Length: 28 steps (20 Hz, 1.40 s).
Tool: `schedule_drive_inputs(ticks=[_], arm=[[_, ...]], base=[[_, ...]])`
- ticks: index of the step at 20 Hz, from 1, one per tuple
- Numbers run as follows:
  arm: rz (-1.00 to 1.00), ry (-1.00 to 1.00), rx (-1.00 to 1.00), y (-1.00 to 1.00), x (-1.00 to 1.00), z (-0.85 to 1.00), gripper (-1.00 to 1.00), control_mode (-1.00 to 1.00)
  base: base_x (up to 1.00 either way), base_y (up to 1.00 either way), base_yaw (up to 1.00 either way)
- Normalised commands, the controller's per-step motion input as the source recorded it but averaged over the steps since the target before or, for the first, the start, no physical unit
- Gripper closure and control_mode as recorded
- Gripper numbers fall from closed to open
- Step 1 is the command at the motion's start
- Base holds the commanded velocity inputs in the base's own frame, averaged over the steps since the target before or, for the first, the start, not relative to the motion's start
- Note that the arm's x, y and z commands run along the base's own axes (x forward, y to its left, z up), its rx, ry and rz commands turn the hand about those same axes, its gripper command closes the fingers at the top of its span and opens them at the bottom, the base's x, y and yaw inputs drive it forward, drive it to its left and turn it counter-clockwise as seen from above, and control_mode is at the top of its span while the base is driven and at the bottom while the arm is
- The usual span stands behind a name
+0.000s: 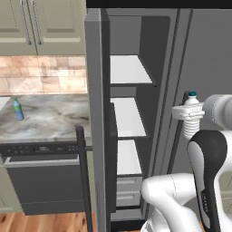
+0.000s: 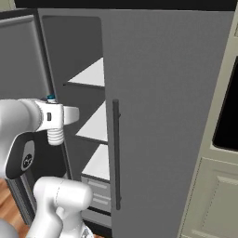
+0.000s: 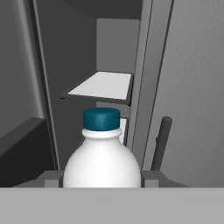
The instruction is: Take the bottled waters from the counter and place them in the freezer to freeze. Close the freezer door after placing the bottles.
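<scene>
My gripper [image 1: 189,113] is shut on the white ribbed bottle [image 1: 192,127], holding it upright by its upper body in front of the fridge, right of the open freezer [image 1: 129,118]. In the hand view the bottle [image 3: 102,162] with its dark cap [image 3: 101,119] stands between my fingers [image 3: 50,179], facing the freezer's white shelves [image 3: 103,85]. In the right base view the gripper [image 2: 60,116] holds the bottle [image 2: 56,135] just outside the compartment. The blue bottle with a green label [image 1: 18,109] stands on the counter [image 1: 50,120] at the far left. The freezer door [image 1: 95,113] is swung wide open.
The plain right fridge door [image 2: 162,116] is closed, its long handle [image 2: 115,153] near the bottle. A black-fronted dishwasher [image 1: 41,181] sits under the counter. The open door's handle [image 1: 81,172] stands between the counter and the freezer. Drawers [image 1: 129,190] fill the freezer's bottom.
</scene>
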Motion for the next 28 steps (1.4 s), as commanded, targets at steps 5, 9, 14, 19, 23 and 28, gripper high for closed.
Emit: schedule_drive_inputs(ticks=[5, 9, 14, 19, 23, 28], arm=[[0.0, 0.0, 0.0, 0.0, 0.0, 0.0, 1.0, 1.0], [0.0, 0.0, 0.0, 0.0, 0.0, 0.0, 1.0, 1.0], [0.0, 0.0, 0.0, 0.06, 0.03, 0.0, 1.0, -1.0], [-0.02, 0.0, 0.01, 0.07, 0.05, 0.0, 1.0, -1.0], [-0.08, 0.0, -0.03, 0.54, 0.24, 0.0, 1.0, -1.0], [-0.12, 0.0, -0.02, 0.34, 0.59, 0.05, 1.0, -1.0]], base=[[0.05, 0.0, 0.0], [0.09, 0.04, 0.0], [0.06, 0.03, 0.0], [0.0, 0.0, 0.0], [0.0, 0.0, 0.0], [0.0, 0.0, 0.0]])
